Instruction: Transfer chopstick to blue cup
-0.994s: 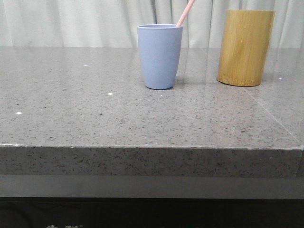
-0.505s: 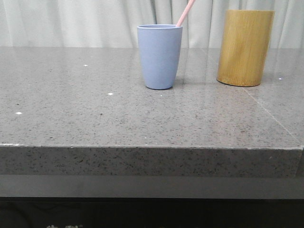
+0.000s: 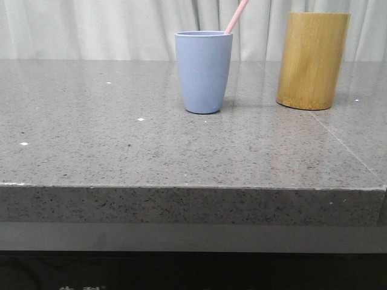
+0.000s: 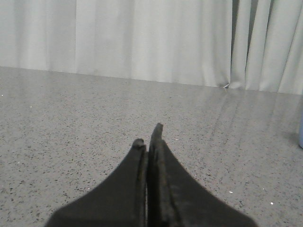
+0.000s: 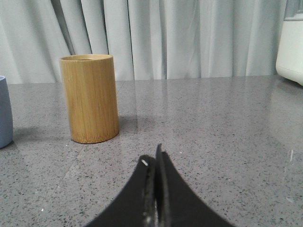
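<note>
The blue cup [image 3: 204, 72] stands upright on the grey stone table [image 3: 121, 151]. A pale pink chopstick [image 3: 236, 16] leans out of its rim toward the upper right, its lower part hidden inside the cup. An edge of the blue cup [image 5: 4, 112] also shows in the right wrist view. My left gripper [image 4: 148, 137] hovers low over bare tabletop, shut with nothing between its fingers. My right gripper [image 5: 152, 158] is shut and empty too, a short way in front of the bamboo cylinder.
A taller yellow-brown bamboo cylinder [image 3: 312, 60] [image 5: 91, 98] stands to the right of the blue cup. Pale curtains hang behind the table. A white appliance [image 5: 291, 40] sits at the far right. The table's front edge [image 3: 193, 188] runs across the front view.
</note>
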